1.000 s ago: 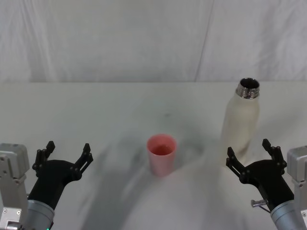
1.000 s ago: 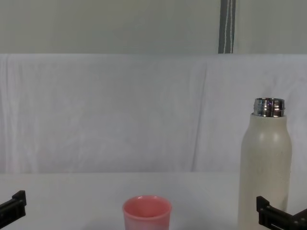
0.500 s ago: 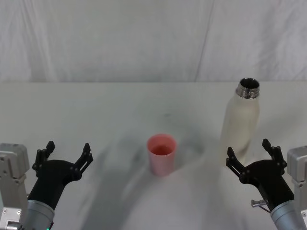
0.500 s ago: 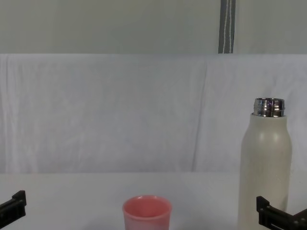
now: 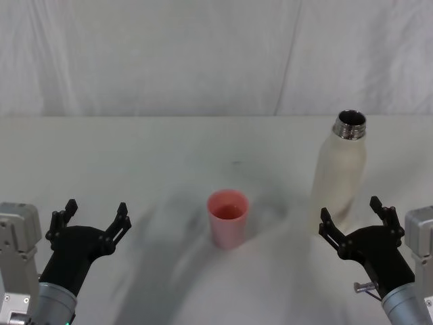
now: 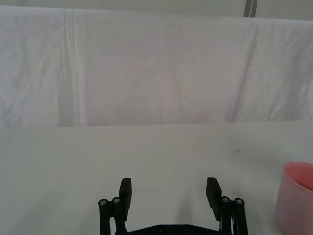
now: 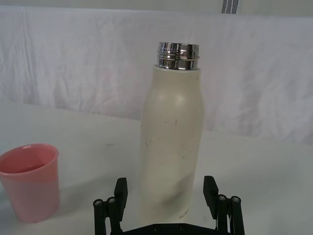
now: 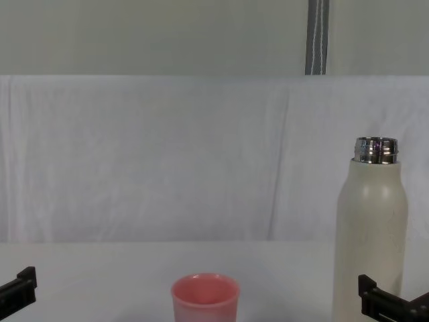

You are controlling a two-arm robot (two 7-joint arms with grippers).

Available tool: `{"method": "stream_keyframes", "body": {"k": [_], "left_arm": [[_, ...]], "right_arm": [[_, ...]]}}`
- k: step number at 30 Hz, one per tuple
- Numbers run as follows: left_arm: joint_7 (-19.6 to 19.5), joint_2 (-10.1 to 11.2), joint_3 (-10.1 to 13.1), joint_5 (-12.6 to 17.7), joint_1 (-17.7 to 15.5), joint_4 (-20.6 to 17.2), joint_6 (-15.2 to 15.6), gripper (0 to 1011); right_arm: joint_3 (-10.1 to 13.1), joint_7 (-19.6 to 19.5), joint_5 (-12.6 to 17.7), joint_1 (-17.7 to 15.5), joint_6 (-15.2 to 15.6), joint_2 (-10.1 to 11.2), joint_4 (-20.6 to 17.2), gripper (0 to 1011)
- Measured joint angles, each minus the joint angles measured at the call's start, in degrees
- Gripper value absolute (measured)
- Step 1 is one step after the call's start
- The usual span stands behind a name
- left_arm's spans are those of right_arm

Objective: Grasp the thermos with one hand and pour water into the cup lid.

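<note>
The thermos point(image 5: 339, 173) stands upright at the right of the white table, cream-white with an uncapped steel neck; the chest view shows this thermos point(image 8: 371, 235) from the side and the right wrist view shows the thermos point(image 7: 171, 134) close up. The pink cup lid point(image 5: 227, 218) sits upright at the table's middle, seen too as the cup lid point(image 8: 205, 297) and the cup lid point(image 7: 30, 180). My right gripper point(image 5: 353, 217) is open just in front of the thermos, not touching it, its fingers point(image 7: 121, 189) to either side of the base. My left gripper point(image 5: 94, 215) is open near the front left.
A white cloth backdrop point(image 5: 203, 54) hangs behind the table. Bare tabletop point(image 5: 135, 156) spreads between and behind the two objects. A grey vertical strip point(image 8: 316, 37) shows above the backdrop.
</note>
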Motion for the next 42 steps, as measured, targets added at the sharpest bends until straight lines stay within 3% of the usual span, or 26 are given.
{"method": "stream_keyframes", "body": {"k": [12,23,42], "left_arm": [[0.00,0.00,0.00,0.00,0.00,0.00,0.00,1001],[0.00,0.00,0.00,0.00,0.00,0.00,0.00,1001],[0.00,0.00,0.00,0.00,0.00,0.00,0.00,1001]], "right_arm": [[0.00,0.00,0.00,0.00,0.00,0.00,0.00,1000],[1.68,3.03,0.47,-0.47,-1.04,-1.73,0.49,1000],[4.26,8.02,3.03,-0.56,-0.19,-4.00,1.12,1000]]}}
